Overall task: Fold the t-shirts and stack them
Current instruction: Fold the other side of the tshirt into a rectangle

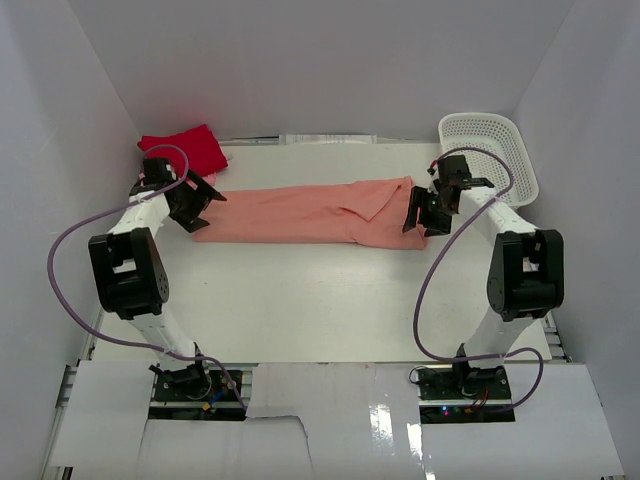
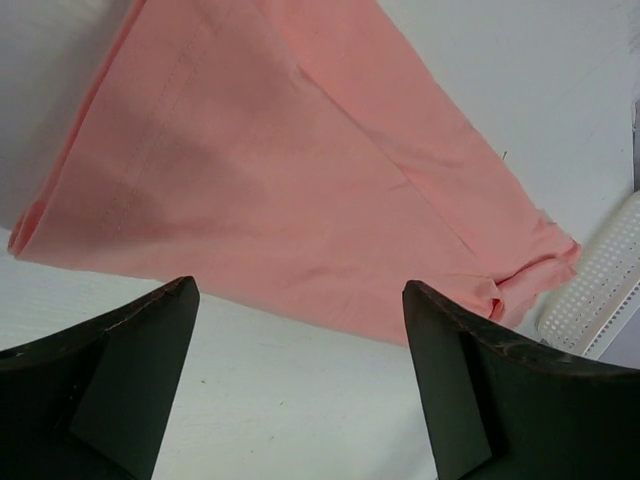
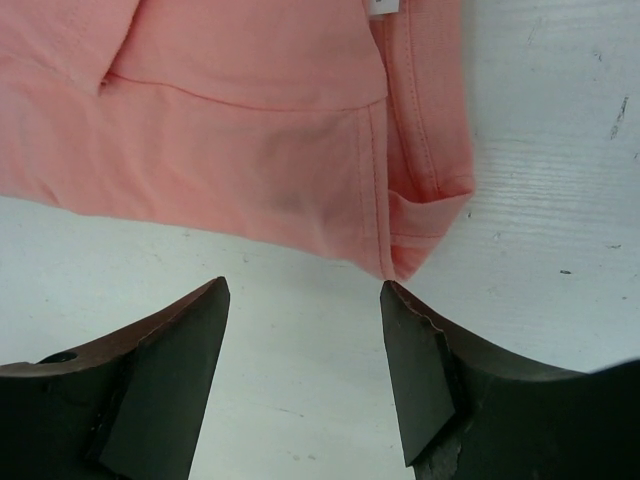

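Fingers of the left gripper stand spread wide: dark, wedge-shaped, matte, with nothing between them. They hang just off the near edge of the salmon-pink t-shirt. The right gripper is likewise parted and empty, its chipped dark tips just short of the shirt's hemmed corner. The shirt is soft, smooth knit cloth folded into a long narrow band, with stitched seams running along it and a sleeve flap doubled over near its right end. It lies flat on the white table, the left gripper at its left end and the right gripper at its right end. Beyond the shirt's left end, at the far corner, sits a bright red t-shirt in a folded bundle. Beyond its right end is a white plastic lattice basket with rounded corners.
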{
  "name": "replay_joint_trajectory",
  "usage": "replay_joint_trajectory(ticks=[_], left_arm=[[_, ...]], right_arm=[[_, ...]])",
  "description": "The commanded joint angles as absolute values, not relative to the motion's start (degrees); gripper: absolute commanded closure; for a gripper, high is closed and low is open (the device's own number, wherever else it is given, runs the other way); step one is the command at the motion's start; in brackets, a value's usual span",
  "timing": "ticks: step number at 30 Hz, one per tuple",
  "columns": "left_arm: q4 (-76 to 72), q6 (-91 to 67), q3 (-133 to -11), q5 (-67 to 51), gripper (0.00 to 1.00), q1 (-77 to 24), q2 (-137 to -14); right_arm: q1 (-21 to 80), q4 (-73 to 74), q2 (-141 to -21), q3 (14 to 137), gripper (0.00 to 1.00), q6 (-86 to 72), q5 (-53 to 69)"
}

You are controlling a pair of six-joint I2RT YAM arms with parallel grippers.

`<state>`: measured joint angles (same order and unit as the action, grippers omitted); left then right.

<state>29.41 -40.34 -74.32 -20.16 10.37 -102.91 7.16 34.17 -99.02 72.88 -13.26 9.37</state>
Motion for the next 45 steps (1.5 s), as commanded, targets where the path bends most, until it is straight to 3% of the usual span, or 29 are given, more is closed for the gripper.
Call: replay_joint_trajectory(ticks=[1,10,14,18,19,20,23,37,45], left_arm=[[26.02,-39.11,-75.49,-20.31,0.07,9.67,-102.65],[24.61,-39.9,-79.8,-17.76,0.07,8.26,-109.68],[24.43,-39.47,-82.26,-16.88,0.08,7.47,-112.67],[24.78,-39.46,-81.65,-15.3,0.08,7.21,-113.29],[24.96,-39.38,-81.56,-14.94,0.08,7.21,-113.38],[25.22,-39.11,-81.56,-13.98,0.08,7.12,-113.55],[26.36,-39.02,-81.56,-11.62,0.08,7.12,-114.34],[33.92,-38.23,-81.39,-3.61,0.09,7.12,-114.35],[34.54,-37.97,-70.07,-1.05,0.09,7.03,-99.08]], right_arm=[[7.12,32.09,-100.71,72.51,0.32,-12.48,8.0],[7.12,29.53,-105.46,71.9,0.36,-12.74,8.44],[7.12,29.09,-106.7,71.1,0.55,-12.92,8.0],[7.12,29.71,-106.44,69.88,0.59,-12.92,7.39],[7.12,29.62,-106.09,69.18,0.64,-13.01,6.95],[7.12,29.79,-106.0,68.91,0.81,-13.01,6.6],[7.21,30.93,-106.26,68.47,0.92,-12.83,5.36],[8.69,39.37,-100.82,65.05,0.91,-13.0,-7.64],[14.67,41.39,-94.14,57.06,0.85,-17.58,-9.84]])
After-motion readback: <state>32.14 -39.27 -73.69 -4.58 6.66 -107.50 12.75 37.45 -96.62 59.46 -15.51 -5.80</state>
